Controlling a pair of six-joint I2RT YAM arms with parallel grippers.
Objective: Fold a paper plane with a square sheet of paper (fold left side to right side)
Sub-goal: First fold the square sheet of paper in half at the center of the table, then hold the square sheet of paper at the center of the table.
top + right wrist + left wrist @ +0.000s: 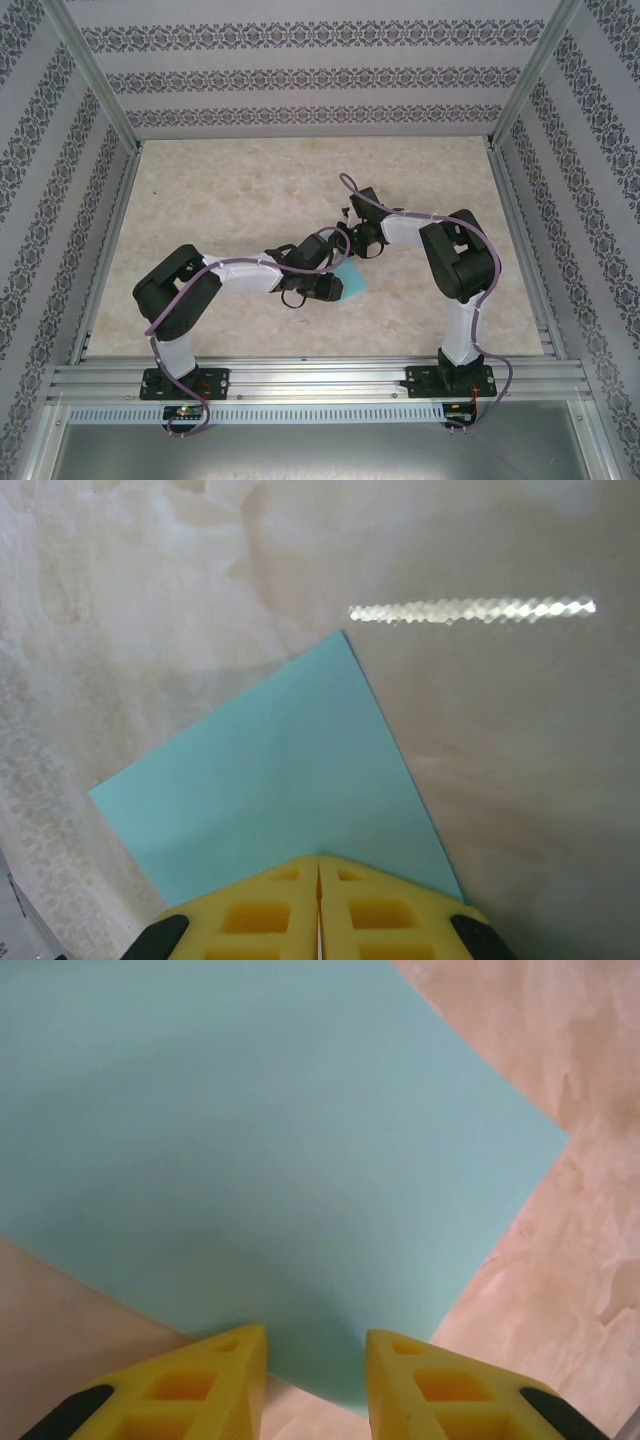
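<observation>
The square sheet of paper (pixel 352 281) lies flat on the table between the two arms, turquoise face up. In the left wrist view the sheet (pixel 250 1140) covers most of the frame. My left gripper (pixel 315 1335) is open, its yellow fingers (pixel 225 1360) straddling the sheet's near edge. In the top view this gripper (pixel 335 285) sits at the sheet's left side. My right gripper (pixel 318 860) is shut, its tips set down on the sheet (pixel 290 770) close to one edge; from above it (pixel 350 256) is at the sheet's far side. The paper plane is out of view.
The beige marbled tabletop (pixel 250 200) is bounded by aluminium rails (pixel 300 375) at the front and patterned walls on the other sides. A bright light reflection (pixel 470 610) lies on the table beyond the sheet's corner.
</observation>
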